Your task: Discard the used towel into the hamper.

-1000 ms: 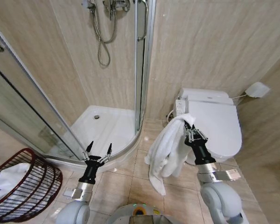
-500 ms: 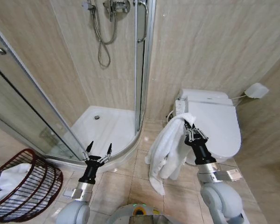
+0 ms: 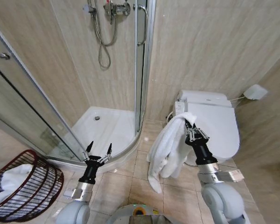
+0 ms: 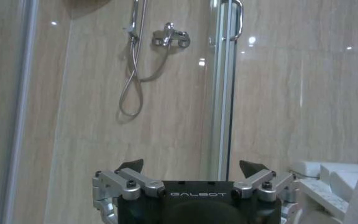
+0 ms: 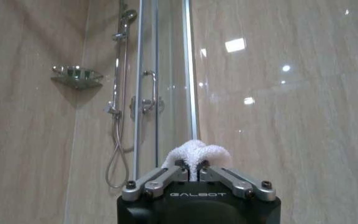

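Shifted since the earlier frames: the whole head view, slightly, so the camera has turned a little; the hamper now sits a touch further into view, the toilet a touch left. Arms and towel hold the same pose relative to the robot.

Item 1. Right gripper [image 3: 191,129], at about 4 o'clock from the picture's centre, raised in front of the toilet [image 3: 214,126]. Fingers pinched narrow on a fold of the white towel [image 3: 167,150]; the right wrist view shows a tuft of cloth squeezed up between the closed tips. Held high, probably so the long drape hangs free of the floor tiles during transport.

Item 2. Towel. Hangs from the grip down the arm's left side, its lower end near the floor but apparently clear of it.

Item 3. Left gripper [image 3: 99,148], at about 7 o'clock, empty, fingers spread wide, pointed toward the shower enclosure [image 3: 107,126]. Idle; kept low and out of the carrying arm's way.

Item 4. Hamper [image 3: 42,186], at 8 o'clock, on the floor at the far left beside the shower door, well apart from the towel. White cloth already lies inside. Judged: towel in hand, transfer to the hamper not yet made.
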